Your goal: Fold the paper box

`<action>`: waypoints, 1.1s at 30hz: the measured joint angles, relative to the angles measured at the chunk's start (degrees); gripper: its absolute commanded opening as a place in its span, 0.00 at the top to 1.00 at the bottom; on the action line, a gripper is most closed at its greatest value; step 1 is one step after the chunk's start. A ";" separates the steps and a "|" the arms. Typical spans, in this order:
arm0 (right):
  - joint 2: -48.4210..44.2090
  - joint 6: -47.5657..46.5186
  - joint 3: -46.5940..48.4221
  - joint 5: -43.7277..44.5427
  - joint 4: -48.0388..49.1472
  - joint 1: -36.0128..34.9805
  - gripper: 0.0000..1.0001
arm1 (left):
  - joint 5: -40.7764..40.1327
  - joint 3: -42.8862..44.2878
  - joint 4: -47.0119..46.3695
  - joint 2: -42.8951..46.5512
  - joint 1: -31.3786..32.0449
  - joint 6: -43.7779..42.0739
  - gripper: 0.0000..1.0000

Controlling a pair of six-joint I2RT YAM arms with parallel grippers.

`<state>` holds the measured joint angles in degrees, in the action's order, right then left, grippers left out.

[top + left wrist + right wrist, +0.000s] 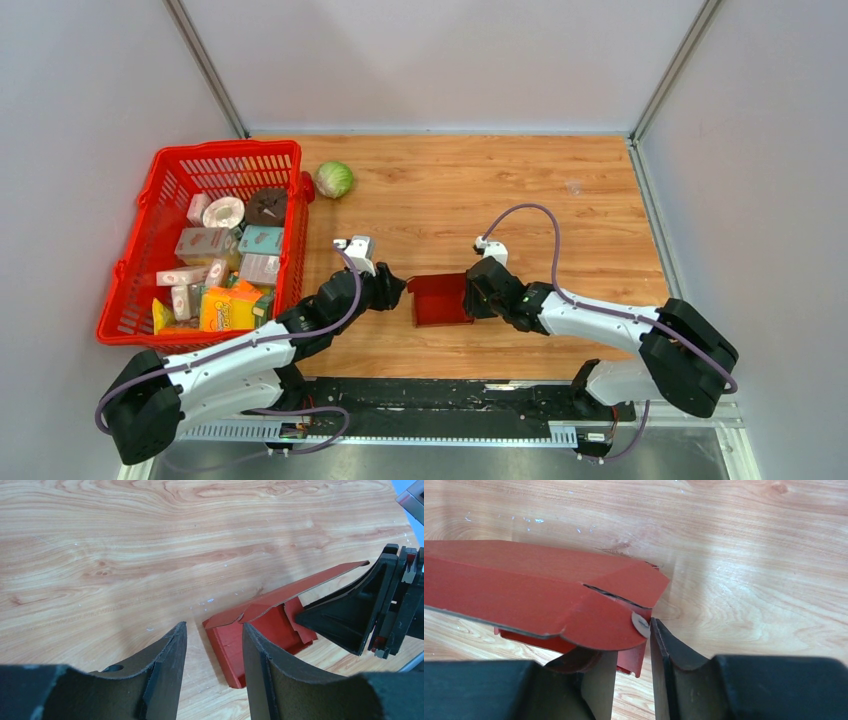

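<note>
The dark red paper box [438,298] lies on the wooden table between my two grippers, partly folded, with side walls up and a long flap [310,582] tilted over it. My left gripper [397,290] is at the box's left side. In the left wrist view the left gripper [214,626] is open and nothing is pinched, and the box's near corner [227,650] shows through the gap. My right gripper [472,293] is at the box's right end. The right gripper [633,645] straddles a thin red wall [631,657] with room to spare, and the rounded flap [589,620] lies over one finger.
A red plastic mesh basket [160,215] with several small cartons stands at the left. A green cabbage [334,179] lies next to the basket's far right corner. Grey walls close off the table on three sides.
</note>
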<state>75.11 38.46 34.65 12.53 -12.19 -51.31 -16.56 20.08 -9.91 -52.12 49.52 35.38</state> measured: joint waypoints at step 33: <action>22.10 -3.80 17.09 23.76 -10.84 -10.69 0.77 | 0.63 0.00 -0.22 -0.48 0.00 -0.02 0.48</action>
<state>97.21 34.65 51.75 36.29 -23.03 -62.00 -15.92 20.08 -10.13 -52.60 49.52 35.35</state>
